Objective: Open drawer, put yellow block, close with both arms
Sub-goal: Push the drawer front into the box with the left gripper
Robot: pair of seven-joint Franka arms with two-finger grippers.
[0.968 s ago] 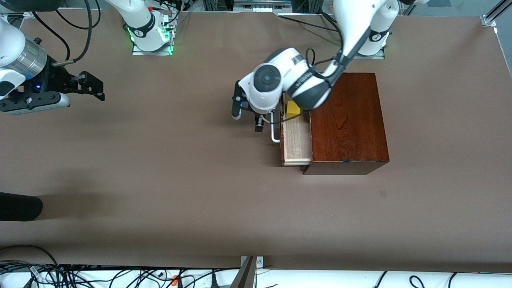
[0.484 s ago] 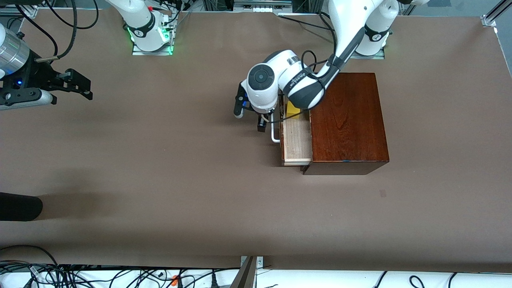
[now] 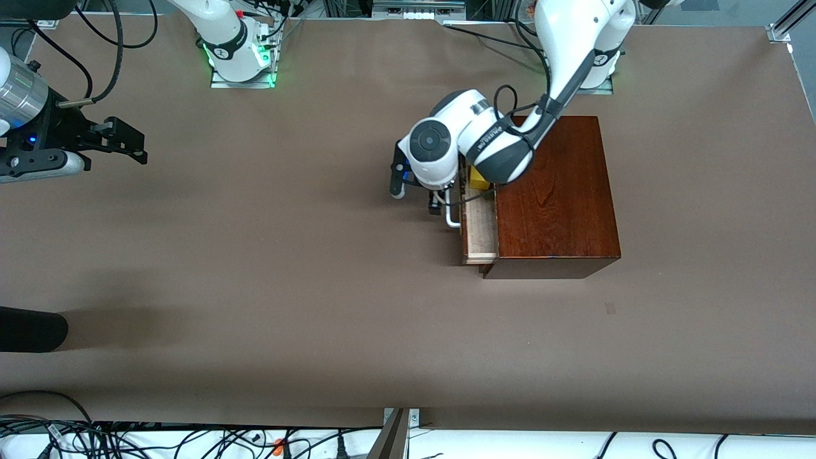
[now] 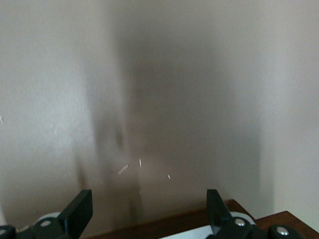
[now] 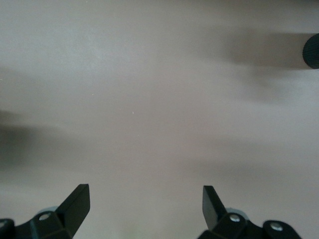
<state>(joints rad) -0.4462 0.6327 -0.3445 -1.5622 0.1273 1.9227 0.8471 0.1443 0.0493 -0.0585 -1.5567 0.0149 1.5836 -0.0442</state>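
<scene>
Drawer (image 3: 479,229) pushed further in than a second ago, yellow block (image 3: 478,178) inside; left gripper (image 3: 440,203) released at handle (image 3: 451,213), closing underway. Right gripper (image 3: 124,139) released, waiting over tabletop (image 3: 255,287).

Open counter (image 3: 268,268) in front of drawer (image 3: 479,239); left gripper (image 3: 440,203) crowding handle (image 3: 452,213); drawer partly out.

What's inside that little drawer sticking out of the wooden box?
A yellow block lies in the drawer, on pale bare wood. The left arm above covers part of the block, and the box hides the drawer's inner end.
</scene>
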